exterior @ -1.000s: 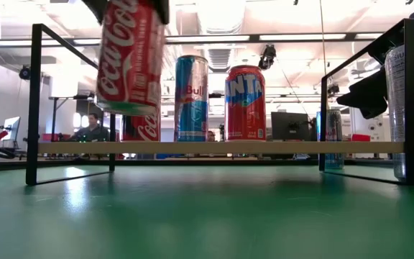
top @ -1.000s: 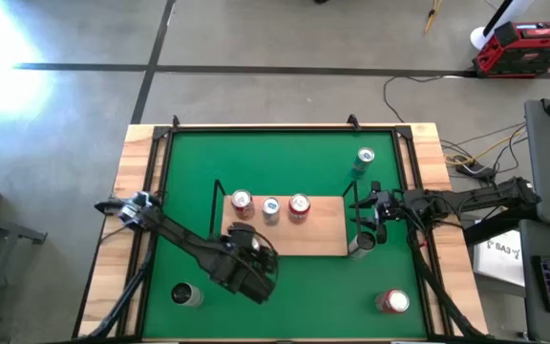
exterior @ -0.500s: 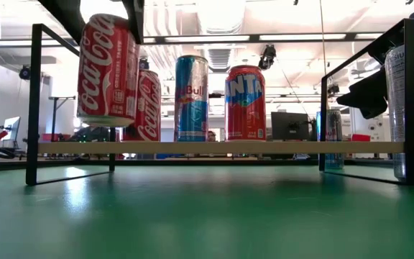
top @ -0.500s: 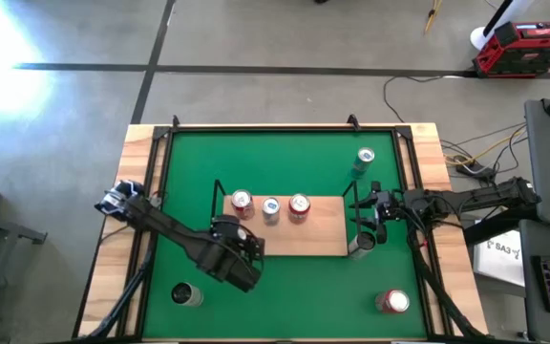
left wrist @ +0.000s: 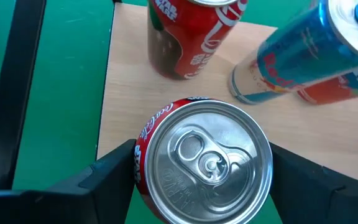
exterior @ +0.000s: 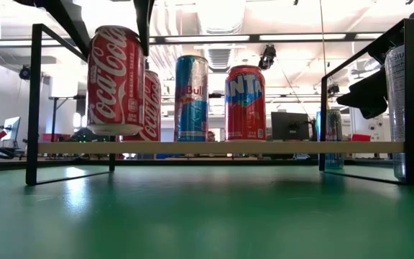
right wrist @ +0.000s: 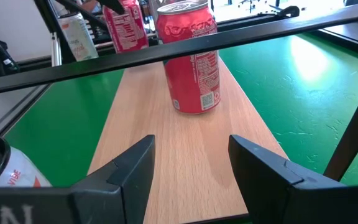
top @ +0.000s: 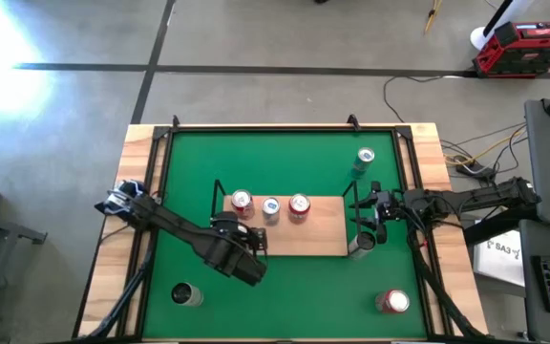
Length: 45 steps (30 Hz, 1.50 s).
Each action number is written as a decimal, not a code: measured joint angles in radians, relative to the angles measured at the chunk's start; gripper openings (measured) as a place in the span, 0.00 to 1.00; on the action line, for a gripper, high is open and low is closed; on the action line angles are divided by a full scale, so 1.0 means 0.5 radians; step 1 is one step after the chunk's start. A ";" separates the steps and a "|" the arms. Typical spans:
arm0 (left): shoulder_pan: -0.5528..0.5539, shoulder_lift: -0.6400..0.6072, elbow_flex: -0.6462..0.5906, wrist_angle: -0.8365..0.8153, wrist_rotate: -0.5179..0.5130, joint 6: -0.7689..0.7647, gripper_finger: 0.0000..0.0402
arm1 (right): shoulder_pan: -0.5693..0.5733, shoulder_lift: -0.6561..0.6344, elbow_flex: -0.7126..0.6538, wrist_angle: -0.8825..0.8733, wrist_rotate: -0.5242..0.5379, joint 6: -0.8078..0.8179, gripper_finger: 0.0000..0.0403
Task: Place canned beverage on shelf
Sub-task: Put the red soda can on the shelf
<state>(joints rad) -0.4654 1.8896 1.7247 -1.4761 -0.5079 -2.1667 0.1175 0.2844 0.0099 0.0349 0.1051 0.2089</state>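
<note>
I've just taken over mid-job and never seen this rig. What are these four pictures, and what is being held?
There are two robot arms at a table. One picture looks straight down, one looks level across the tabletop, and two come from cameras on the wrists. On the green mat stands the shelf, a wooden board in a wire frame that carries three cans. The left gripper holds a Coca-Cola can just above the board's left end. The right gripper waits at the right end. Four loose cans stand on the mat.
</note>
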 joint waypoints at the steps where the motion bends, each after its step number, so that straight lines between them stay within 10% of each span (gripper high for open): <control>1: 0.008 0.000 -0.004 0.001 0.000 -0.002 0.71 | 0.000 0.000 0.000 0.000 0.000 0.000 0.49; 37: 0.080 0.003 -0.081 0.035 0.001 0.106 0.72 | 0.000 0.000 0.000 0.000 0.000 0.000 0.49; 45: 0.080 0.003 -0.073 0.046 -0.012 0.110 0.94 | 0.000 0.000 0.000 0.000 0.000 0.000 0.49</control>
<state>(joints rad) -0.4252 1.8912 1.6882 -1.4531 -0.5141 -2.1116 0.1175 0.2844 0.0101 0.0349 0.1051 0.2089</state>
